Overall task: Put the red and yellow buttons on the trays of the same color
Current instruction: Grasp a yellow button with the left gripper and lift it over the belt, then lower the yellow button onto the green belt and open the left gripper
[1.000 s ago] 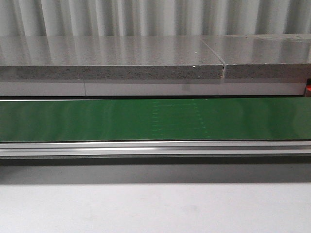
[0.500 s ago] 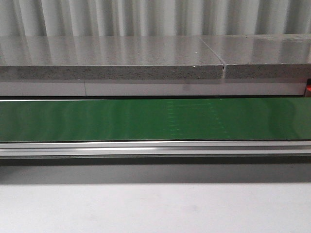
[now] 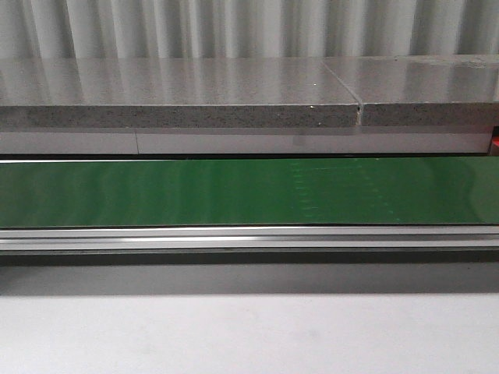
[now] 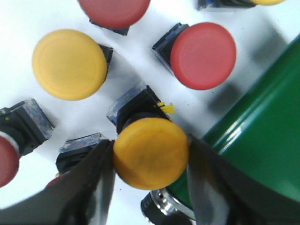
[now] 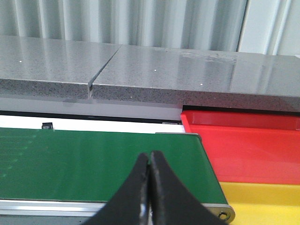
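Left tool grasping yellow button; right tool clenched, empty. Red tray and yellow tray at 3 o'clock hold nothing: sorting barely begun.

The front view shows neither arm, no button and only a sliver of the red tray. In the left wrist view, two red buttons around the gripped yellow button are cut off by the frame edges. In the right wrist view, the red tray and yellow tray are cropped.
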`<action>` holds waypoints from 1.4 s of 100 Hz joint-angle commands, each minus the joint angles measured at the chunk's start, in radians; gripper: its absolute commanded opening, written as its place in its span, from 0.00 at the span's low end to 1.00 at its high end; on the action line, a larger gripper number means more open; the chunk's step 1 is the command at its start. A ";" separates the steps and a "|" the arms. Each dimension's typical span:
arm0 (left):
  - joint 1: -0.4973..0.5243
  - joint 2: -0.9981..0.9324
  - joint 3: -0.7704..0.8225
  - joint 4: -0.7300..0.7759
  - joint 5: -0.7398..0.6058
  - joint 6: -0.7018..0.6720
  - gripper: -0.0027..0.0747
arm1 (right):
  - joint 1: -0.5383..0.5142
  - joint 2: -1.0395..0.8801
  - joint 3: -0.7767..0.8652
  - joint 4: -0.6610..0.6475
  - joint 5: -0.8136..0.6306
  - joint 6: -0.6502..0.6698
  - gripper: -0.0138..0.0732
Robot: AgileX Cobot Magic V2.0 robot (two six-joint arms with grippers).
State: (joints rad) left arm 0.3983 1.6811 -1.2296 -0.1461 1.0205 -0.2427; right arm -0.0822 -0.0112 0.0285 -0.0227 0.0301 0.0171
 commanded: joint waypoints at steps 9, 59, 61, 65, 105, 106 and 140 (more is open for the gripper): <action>-0.006 -0.132 -0.029 0.013 0.030 -0.001 0.31 | 0.000 -0.013 -0.006 -0.002 -0.076 -0.004 0.08; -0.138 -0.251 -0.064 0.013 0.069 0.050 0.30 | 0.000 -0.013 -0.006 -0.002 -0.076 -0.004 0.08; -0.149 -0.245 -0.066 0.013 0.072 0.050 0.30 | 0.000 -0.013 -0.006 -0.002 -0.076 -0.004 0.08; -0.164 -0.236 -0.072 0.013 0.079 0.050 0.30 | 0.000 -0.013 -0.006 -0.002 -0.076 -0.004 0.08; -0.276 -0.110 -0.130 0.005 0.111 0.050 0.31 | 0.000 -0.013 -0.006 -0.002 -0.076 -0.004 0.08; -0.276 -0.107 -0.130 0.005 0.114 0.050 0.31 | 0.000 -0.013 -0.006 -0.002 -0.076 -0.004 0.08; -0.276 -0.089 -0.130 -0.009 0.096 0.052 0.70 | 0.000 -0.013 -0.006 -0.002 -0.076 -0.004 0.08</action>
State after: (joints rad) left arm 0.1297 1.6301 -1.3290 -0.1327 1.1479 -0.1924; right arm -0.0822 -0.0112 0.0285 -0.0227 0.0301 0.0171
